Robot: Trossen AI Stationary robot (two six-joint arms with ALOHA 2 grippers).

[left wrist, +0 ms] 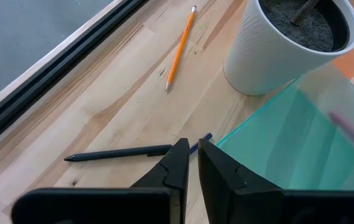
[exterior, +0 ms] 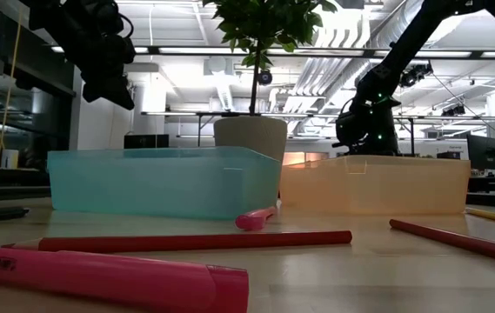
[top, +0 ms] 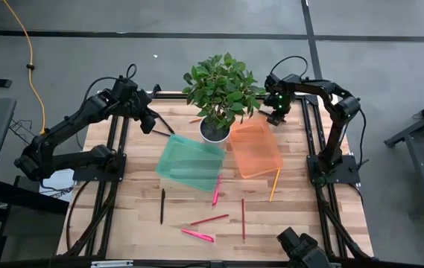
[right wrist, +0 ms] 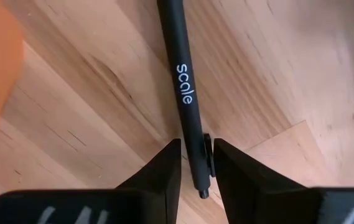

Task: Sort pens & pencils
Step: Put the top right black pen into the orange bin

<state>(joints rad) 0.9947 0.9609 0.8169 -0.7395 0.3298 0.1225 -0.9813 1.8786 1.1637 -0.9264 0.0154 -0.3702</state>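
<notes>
Only the right wrist view shows it — the right hand (right wrist: 195, 162) closing on a slim black pen (right wrist: 183, 93) printed "scale"; left hand (left wrist: 192, 165) pressed together above the wooden counter (left wrist: 102, 106).

The wooden table (top: 137, 223) carries a teal bin (top: 189, 161), orange bin (top: 255, 149), potted plant (top: 215, 128), pens (top: 215, 192) and pencils (top: 243, 219).
</notes>
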